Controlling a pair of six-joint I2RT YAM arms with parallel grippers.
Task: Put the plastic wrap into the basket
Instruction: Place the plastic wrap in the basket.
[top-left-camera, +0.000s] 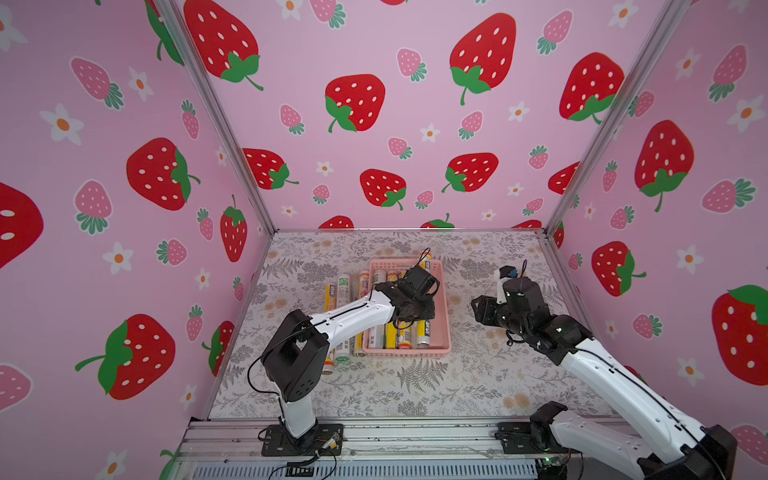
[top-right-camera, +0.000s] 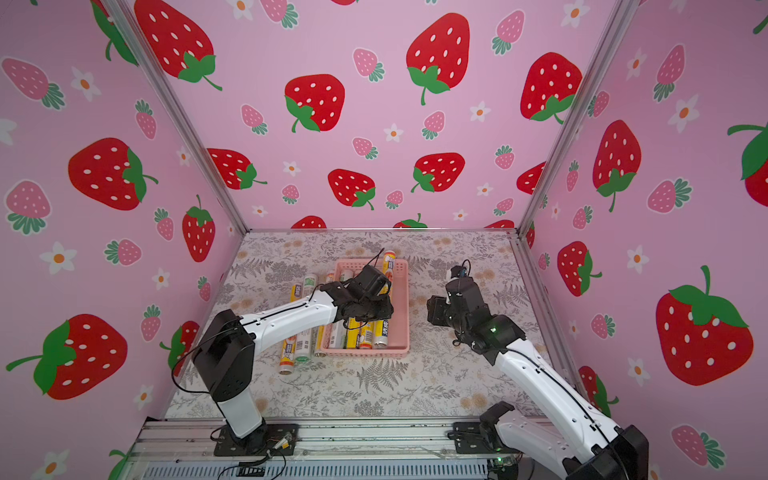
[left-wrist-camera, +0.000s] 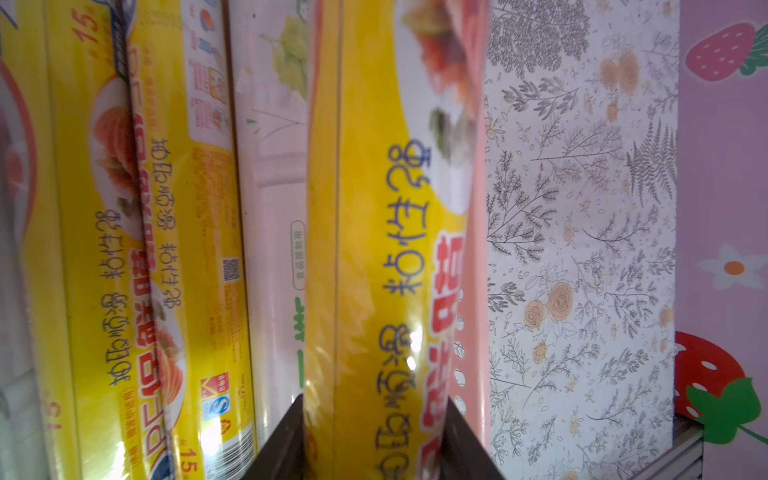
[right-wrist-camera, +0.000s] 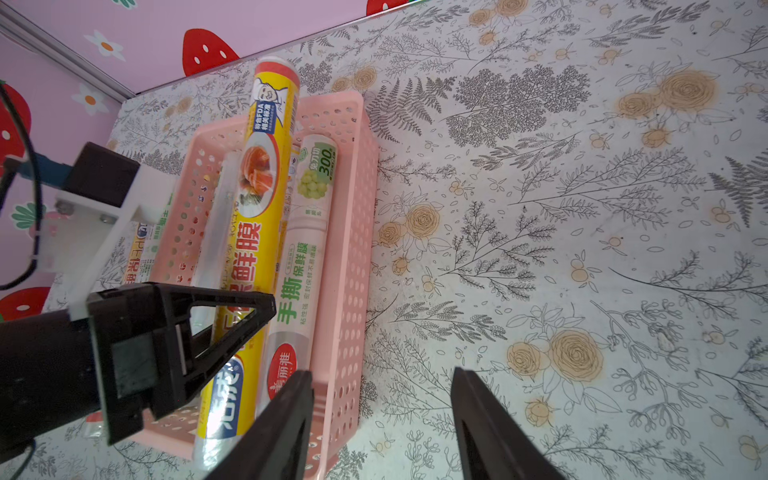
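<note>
1. Yellow and white plastic wrap sits furthest left on my screens. Three loose rolls (top-left-camera: 343, 291) lie side by side on the floral table (top-left-camera: 415, 386), just beside the basket's left wall, and the left forearm crosses above their middles.
2. From its base at the near left, I see the left arm (top-left-camera: 353, 313) reach diagonally toward the basket, elbow raised and wrist turned down over the basket's middle.
3. On that wrist the left gripper (top-left-camera: 413, 309) is clamped tight around a yellow roll (right-wrist-camera: 257, 208). In the left wrist view both dark fingers (left-wrist-camera: 282, 449) press against its sides.
4. That yellow roll runs lengthwise along the basket, and its far end pokes out past the far rim in both top views. Whether its near end touches anything below, I cannot tell.
5. Mid-table stands the pink basket (top-left-camera: 446, 316), with slotted walls. Inside it, other rolls (left-wrist-camera: 174, 249) lie lengthwise side by side, among them a white roll (right-wrist-camera: 311, 232) with green lettering next to the held one.
6. From the near right corner comes the right arm (top-left-camera: 602, 374). Its forearm rises to a bent wrist that points the right gripper (top-left-camera: 478, 309) leftward at the basket, near the right wall but apart from it.
7. Its jaws stand partly apart with nothing held; through the gap I see the basket's side wall and the table.
</note>
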